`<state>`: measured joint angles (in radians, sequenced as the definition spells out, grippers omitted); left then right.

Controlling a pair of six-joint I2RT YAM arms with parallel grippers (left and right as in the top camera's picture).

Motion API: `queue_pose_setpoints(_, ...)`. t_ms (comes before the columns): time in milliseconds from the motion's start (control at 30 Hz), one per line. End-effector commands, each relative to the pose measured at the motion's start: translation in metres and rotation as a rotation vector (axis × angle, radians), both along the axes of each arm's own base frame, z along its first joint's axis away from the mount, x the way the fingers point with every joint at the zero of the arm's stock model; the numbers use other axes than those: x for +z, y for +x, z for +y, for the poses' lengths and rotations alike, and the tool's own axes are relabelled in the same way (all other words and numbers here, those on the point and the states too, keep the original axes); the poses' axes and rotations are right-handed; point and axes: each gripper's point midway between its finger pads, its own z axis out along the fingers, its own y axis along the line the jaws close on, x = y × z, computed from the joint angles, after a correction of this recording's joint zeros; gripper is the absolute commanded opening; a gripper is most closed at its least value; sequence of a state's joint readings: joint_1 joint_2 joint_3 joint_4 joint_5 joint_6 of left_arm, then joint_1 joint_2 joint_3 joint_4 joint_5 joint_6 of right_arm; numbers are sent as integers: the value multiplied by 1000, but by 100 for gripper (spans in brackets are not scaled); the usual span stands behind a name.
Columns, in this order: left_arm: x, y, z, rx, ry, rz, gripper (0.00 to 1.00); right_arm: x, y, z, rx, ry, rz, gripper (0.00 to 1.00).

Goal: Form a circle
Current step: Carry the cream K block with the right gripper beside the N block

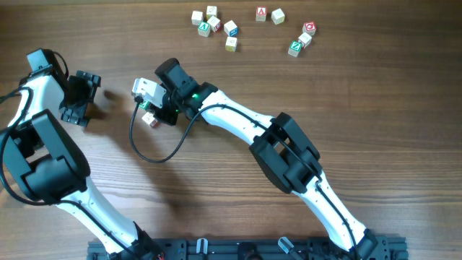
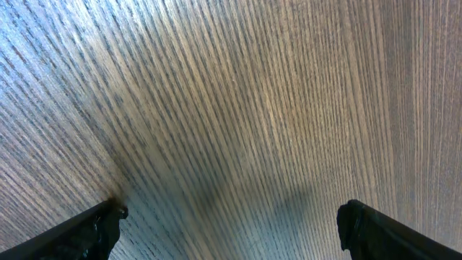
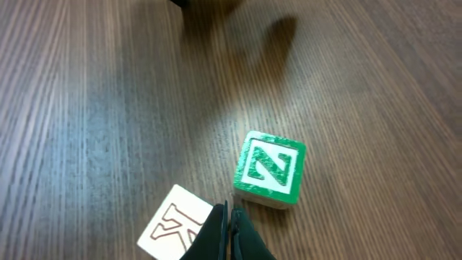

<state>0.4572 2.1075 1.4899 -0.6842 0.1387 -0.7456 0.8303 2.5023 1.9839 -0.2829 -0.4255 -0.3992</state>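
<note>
Left claw (image 2: 231, 220) gapes wide above the brown wooden table (image 2: 253, 87); right claw (image 3: 229, 214), pinched shut, sits just beside a green-faced wooden cube (image 3: 268, 170).

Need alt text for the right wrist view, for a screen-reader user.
Shut right gripper at the bottom edge, between a green-faced Z cube and a pale lettered cube, all on a wood-grain table.
</note>
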Motion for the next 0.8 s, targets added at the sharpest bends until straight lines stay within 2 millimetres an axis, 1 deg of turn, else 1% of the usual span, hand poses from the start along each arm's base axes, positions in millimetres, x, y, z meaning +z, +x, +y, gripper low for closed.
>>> queue_pose_setpoints(0,-7,-4,1,-1,9,24,100,-16,4,-3,-2,-23,-11,5)
queue_pose_setpoints(267,-7,-3,1,-1,9,24,100,-17,4,-4,-2,-25,-8,4)
queue_pose_setpoints(400,-7,-4,1,-1,9,24,100,-26,4,-5,-4,-36,-2,5)
queue_pose_setpoints(533,-7,-4,1,-1,9,24,100,-27,6,-6,-16,-44,-10,5)
queue_pose_setpoints(767,-7,-4,1,-1,9,24,100,-28,4,-6,-8,-45,2,5)
